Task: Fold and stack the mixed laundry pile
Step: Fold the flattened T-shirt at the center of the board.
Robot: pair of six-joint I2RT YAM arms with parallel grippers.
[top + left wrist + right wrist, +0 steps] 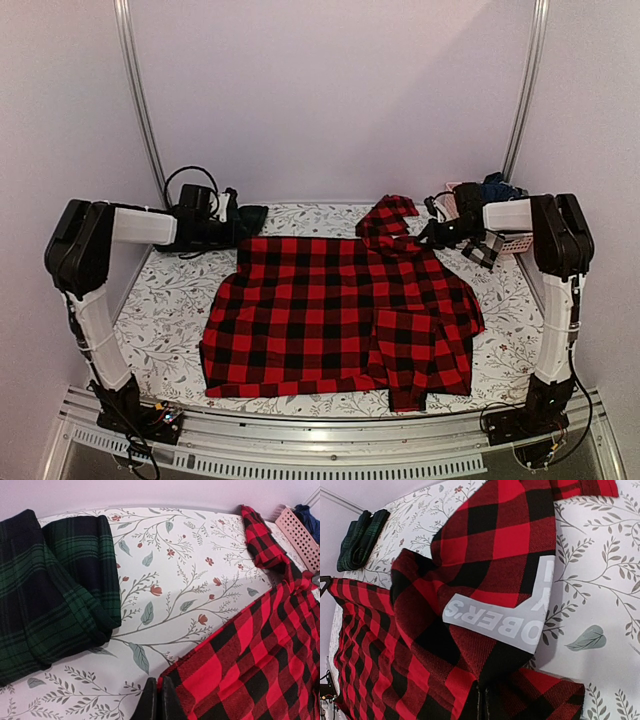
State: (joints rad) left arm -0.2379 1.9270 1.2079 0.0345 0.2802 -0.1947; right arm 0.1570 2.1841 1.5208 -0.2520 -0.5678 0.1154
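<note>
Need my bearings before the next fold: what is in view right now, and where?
shirt: one, red and black checks, spread over the middle of the table, one part lifted at the far right
label: one, pale grey with lettering, on the shirt's lifted part
tartan cloth: one, dark green and navy, folded, far left
basket: one, pink, slatted, far right
dark clothes: count unclear, blue, in the basket
table cloth: one, white with leaves, under everything
rail: one, silver, along the near edge
left gripper: one, black, shut at the shirt's far left corner; pinch unclear
right gripper: one, black, shut on the shirt's lifted part
</note>
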